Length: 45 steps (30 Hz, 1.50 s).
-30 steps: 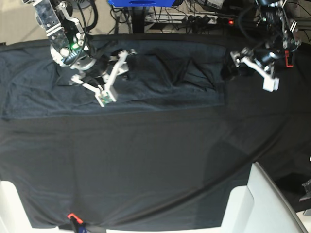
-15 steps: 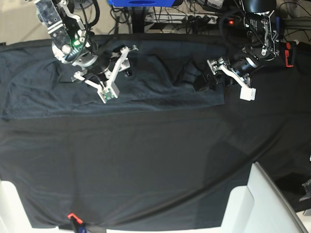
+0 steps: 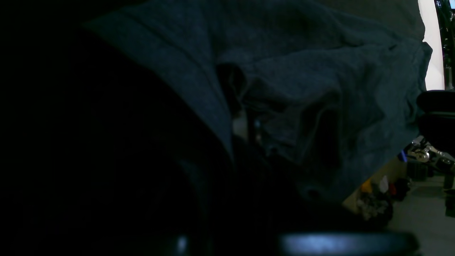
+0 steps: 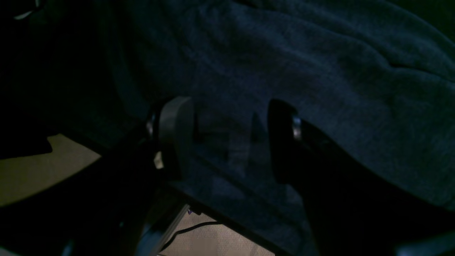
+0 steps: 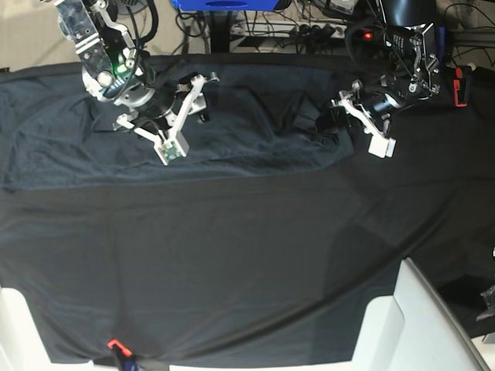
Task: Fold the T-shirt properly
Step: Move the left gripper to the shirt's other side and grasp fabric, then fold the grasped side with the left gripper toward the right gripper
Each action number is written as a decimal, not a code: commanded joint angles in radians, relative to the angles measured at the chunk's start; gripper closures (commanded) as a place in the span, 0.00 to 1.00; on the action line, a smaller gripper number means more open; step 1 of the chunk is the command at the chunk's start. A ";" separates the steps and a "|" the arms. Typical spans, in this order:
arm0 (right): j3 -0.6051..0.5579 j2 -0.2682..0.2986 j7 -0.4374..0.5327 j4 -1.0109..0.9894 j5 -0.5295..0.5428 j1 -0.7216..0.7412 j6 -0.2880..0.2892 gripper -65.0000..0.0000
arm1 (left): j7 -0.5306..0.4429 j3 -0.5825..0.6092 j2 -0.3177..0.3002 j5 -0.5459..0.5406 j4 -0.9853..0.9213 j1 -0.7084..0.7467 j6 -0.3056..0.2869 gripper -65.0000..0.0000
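The dark slate-grey T-shirt (image 5: 255, 124) lies as a long band across the far part of the table. At its right end my left gripper (image 5: 331, 120) is shut on a bunched edge of the cloth. In the left wrist view the T-shirt (image 3: 320, 81) fills part of the frame, and its folds run together at a pinch point near the centre. My right gripper (image 5: 193, 100) hovers over the band's middle. The right wrist view shows it open (image 4: 227, 138), with one grey finger (image 4: 174, 131) and one black one low over the T-shirt (image 4: 337, 71).
A black cloth (image 5: 232, 263) covers the table down to the near edge. White supports (image 5: 418, 325) stand at the front corners, and an orange clip (image 5: 114, 344) sits on the front edge. Cables and a power strip (image 5: 309, 31) lie behind the table, by a blue object (image 5: 224, 4).
The left arm has swung left from beyond the shirt's right end onto its edge, and its jaws have closed on the cloth. The right arm has barely moved.
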 commanded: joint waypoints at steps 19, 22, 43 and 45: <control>0.245 -0.031 0.188 0.024 0.008 -0.103 0.002 0.51 | 0.062 -0.082 -0.207 0.047 0.244 0.075 0.023 1.00; 0.270 -0.031 0.188 0.024 0.008 -0.103 0.002 0.51 | 0.064 -0.076 -0.195 0.047 0.367 0.122 0.023 1.00; 0.569 -0.011 0.187 0.019 0.205 -0.103 0.060 0.50 | 0.133 0.313 0.057 0.047 0.666 0.164 0.432 1.00; 0.598 -0.014 0.185 0.019 0.205 -0.108 0.085 0.50 | 0.133 0.346 0.071 0.046 0.651 0.144 0.448 1.00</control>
